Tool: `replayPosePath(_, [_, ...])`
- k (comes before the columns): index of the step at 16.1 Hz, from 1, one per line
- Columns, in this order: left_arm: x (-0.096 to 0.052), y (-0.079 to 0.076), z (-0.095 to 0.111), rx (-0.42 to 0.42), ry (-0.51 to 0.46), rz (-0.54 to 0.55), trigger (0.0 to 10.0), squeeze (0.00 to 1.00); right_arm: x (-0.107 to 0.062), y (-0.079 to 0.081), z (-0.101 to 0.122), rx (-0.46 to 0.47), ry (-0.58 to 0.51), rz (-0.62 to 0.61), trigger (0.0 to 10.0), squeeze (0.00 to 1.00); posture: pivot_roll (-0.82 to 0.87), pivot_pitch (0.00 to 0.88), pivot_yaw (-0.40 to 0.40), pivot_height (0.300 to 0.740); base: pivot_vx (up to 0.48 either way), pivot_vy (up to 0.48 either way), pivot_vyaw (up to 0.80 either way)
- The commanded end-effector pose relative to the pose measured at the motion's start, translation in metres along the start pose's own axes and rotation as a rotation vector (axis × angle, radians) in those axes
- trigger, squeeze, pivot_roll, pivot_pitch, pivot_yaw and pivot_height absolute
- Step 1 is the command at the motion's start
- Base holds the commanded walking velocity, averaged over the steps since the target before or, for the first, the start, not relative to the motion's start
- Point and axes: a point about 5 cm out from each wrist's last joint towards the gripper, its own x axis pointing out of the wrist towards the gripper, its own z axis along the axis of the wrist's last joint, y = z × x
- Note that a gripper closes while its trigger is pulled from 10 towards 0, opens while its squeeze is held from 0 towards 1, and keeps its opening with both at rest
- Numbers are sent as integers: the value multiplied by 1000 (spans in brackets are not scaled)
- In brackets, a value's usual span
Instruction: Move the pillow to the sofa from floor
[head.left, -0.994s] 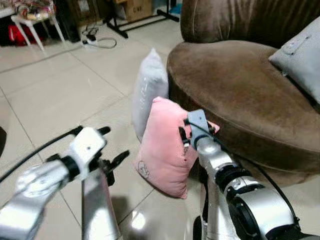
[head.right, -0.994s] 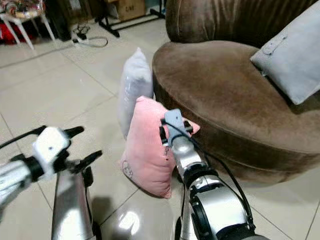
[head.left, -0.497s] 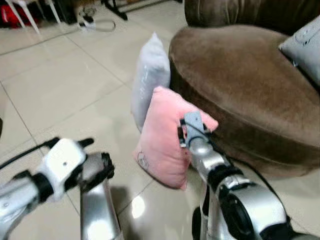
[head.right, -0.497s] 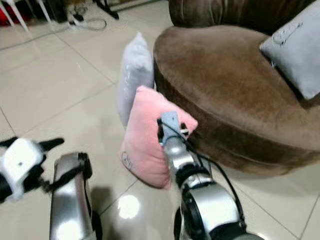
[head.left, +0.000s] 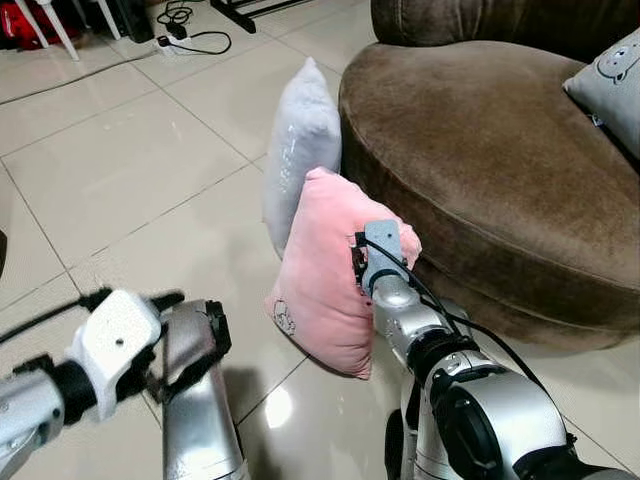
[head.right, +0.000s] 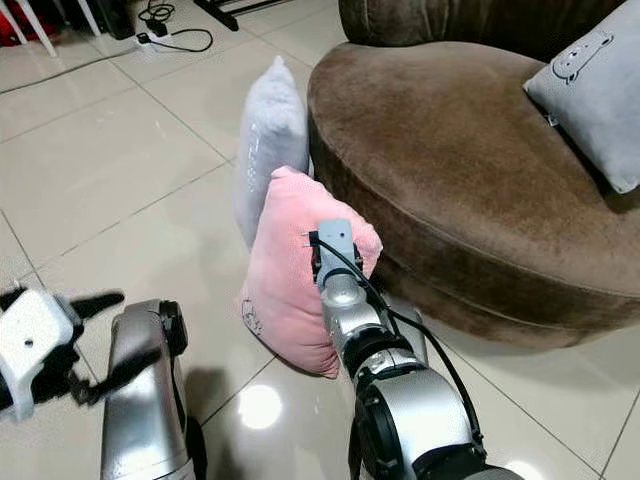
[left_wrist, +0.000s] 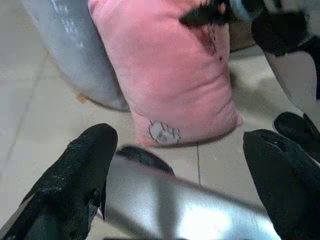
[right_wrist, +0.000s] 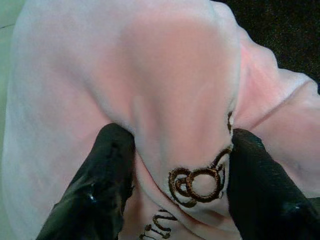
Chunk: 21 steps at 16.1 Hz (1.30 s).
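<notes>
Gripping a fold of the pink pillow (head.left: 325, 280) between two black fingers (right_wrist: 107, 170), right gripper (head.left: 372, 262) clamped on the upper corner nearest the brown sofa (head.left: 480, 170); fabric bunched and bulging between the pads in the right wrist view, embroidered brown loops visible just below the pinch; pillow standing upright on the tiled floor (head.left: 130, 170), bottom edge on the tiles, leaning toward the sofa's curved front; small grey patch showing near its lower corner in the left wrist view; behind it, touching or nearly so, a light grey pillow (head.left: 300, 150) also upright on the floor against the sofa base; another grey pillow (head.right: 590, 100) resting on the sofa seat at far right, propped against the backrest; left gripper (left_wrist: 190, 185) held low and well apart from the pink pillow, fingers spread wide with nothing between them, pointed toward the pillow's lower half across a silver arm segment; left arm (head.left: 190, 400) bent in the foreground over bare tile; white power strip and black cable (head.left: 185, 40) lying on the floor in the far background, beside white furniture legs (head.left: 55, 25); bright ceiling-light reflection glinting on the tile just in front of the pink pillow.
</notes>
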Motion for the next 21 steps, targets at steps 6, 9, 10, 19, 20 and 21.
replayPosePath(6, [-4, 5, -24, -4, 27, -10, 10000, 0, 0, 5, 1, -1, 13, 24, 0, 0, 179, 146, 17, 332, 0, 0, 0])
replayPosePath(9, [-7, 10, -46, -13, 38, -11, 10000, 0, 0, 8, 3, 4, 8, 37, 0, 0, 180, 132, 18, 332, 0, 0, 0])
replayPosePath(10, [-7, 11, -49, -15, 39, -12, 10000, 0, 0, 8, 4, 5, 6, 39, 0, 0, 179, 125, 17, 332, 0, 0, 0])
replayPosePath(19, [29, 39, -31, 36, -106, 72, 10000, 0, 5, -1, 37, 83, -128, 134, 0, 0, 106, 0, -18, 332, 0, 0, 0])
replayPosePath(20, [44, 41, -3, 34, -184, 76, 10000, 0, 4, -4, 45, 98, -181, 180, 0, 0, 86, 0, -16, 332, 0, 0, 0])
replayPosePath(21, [60, 41, 18, 30, -244, 63, 10000, 0, 3, -10, 52, 81, -245, 229, 0, 0, 64, 0, -11, 332, 0, 0, 0])
